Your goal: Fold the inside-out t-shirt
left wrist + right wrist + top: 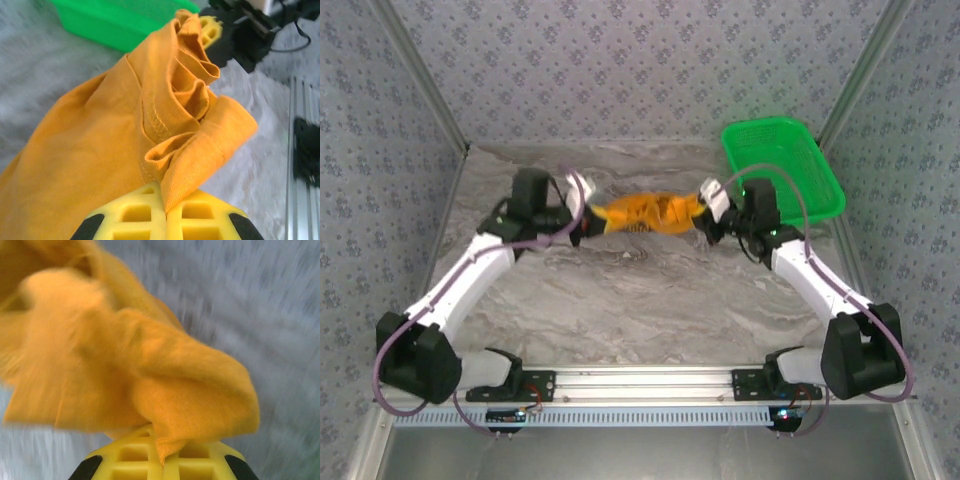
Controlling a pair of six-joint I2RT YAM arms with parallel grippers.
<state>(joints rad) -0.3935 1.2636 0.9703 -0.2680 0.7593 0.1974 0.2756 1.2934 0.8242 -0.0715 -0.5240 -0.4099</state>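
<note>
Top view, t-shirt: the orange t-shirt [650, 213] is seen bunched into a short band, strung between the two grippers over the far middle of the marbled table [650, 310]; whether it touches the surface cannot be told.
Top view, left gripper: the left gripper [582, 224] is clamped on the band's left end.
Top view, right gripper: the right gripper [706, 222] is clamped on the band's right end.
Top view, basket: a green basket [785, 165] is set at the far right of the table, behind the right arm and apart from the cloth.
Left wrist view, grip: a stitched hem fold is pinched between the yellow pads [200, 215], which are pressed together on it.
Left wrist view, cloth: pleated orange fabric is drawn away towards the right gripper at the top, with the basket seen beyond it.
Right wrist view, grip: a thick fold of cloth is nipped between the closed yellow pads [200, 457].
Right wrist view, surroundings: the fabric and the table are blurred.
</note>
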